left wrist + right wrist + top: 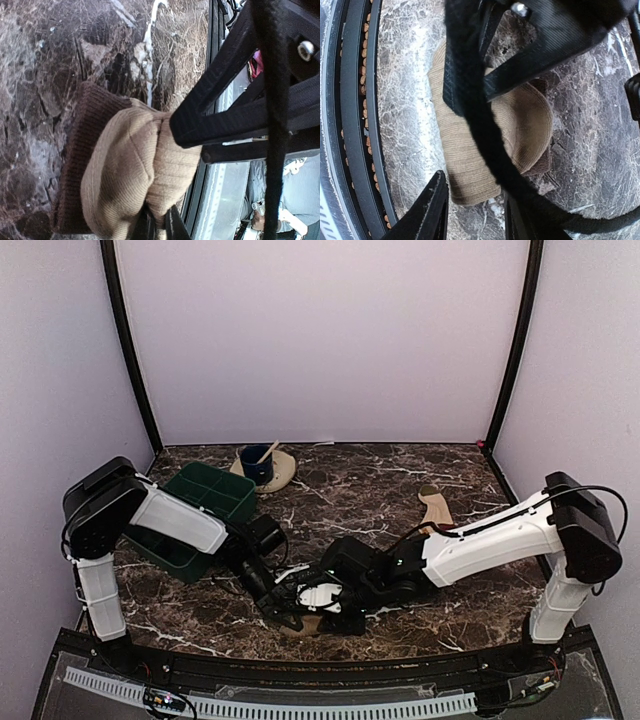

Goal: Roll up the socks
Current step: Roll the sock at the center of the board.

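Top external view: both arms meet over the near middle of the marble tabletop (380,480), where a rolled tan sock (125,165) with a brown cuff lies close to the front edge. The left gripper (186,144) has its jaws clenched on the roll's tan fabric, while the right gripper (476,202) stands with jaws parted astride the roll's end. A second tan sock (433,505) lies flat, well apart toward the far right, and a green tray (222,480) sits at the left.
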Action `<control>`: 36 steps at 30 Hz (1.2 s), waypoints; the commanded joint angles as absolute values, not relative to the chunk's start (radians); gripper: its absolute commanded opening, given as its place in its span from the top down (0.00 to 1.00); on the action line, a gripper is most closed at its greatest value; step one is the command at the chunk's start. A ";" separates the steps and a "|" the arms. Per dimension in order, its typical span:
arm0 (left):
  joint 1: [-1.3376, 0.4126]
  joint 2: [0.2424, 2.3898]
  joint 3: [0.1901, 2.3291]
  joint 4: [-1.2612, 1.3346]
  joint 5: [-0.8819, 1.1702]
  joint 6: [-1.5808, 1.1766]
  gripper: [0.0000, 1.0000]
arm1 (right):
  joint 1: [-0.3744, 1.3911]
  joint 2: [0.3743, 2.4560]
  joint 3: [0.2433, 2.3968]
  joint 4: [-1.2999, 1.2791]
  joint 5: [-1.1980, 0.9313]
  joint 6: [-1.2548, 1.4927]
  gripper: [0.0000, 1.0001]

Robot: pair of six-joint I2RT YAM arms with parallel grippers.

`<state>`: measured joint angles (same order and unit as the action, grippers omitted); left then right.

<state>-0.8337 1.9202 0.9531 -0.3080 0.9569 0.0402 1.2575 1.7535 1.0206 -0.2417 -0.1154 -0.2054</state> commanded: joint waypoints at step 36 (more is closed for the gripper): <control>-0.819 1.964 0.941 -0.400 0.799 0.044 0.99 | 1.269 1.848 1.072 -0.267 -0.167 -0.236 0.95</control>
